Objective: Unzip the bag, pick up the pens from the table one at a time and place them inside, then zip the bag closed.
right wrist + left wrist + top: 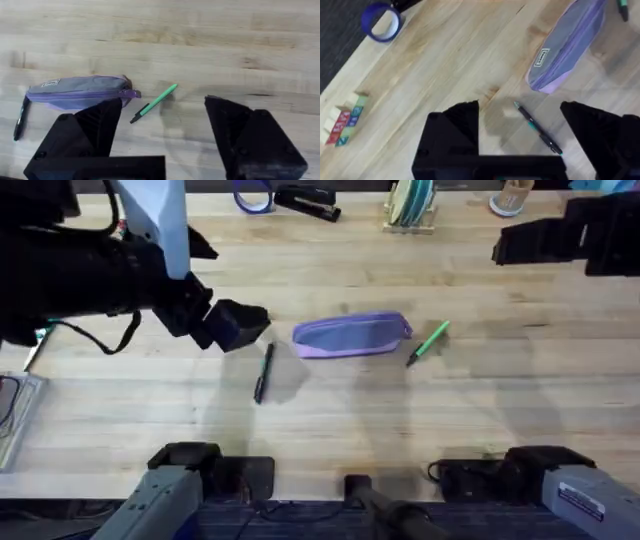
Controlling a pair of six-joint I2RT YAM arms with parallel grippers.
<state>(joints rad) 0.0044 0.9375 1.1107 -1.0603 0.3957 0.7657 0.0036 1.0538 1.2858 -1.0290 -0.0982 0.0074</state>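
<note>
The bag lies zipped in the middle of the table, with one pen on each side of it.

I see the purple bag lying flat on the wood table. The black pen lies just past its left end, and the green pen lies just past its right end. Neither pen touches the bag. My left gripper hangs above the black pen with its fingers spread wide and nothing in them. My right gripper is up high, looking down at the green pen, fingers spread wide and empty too. A blue tape roll sits near the far edge.
</note>
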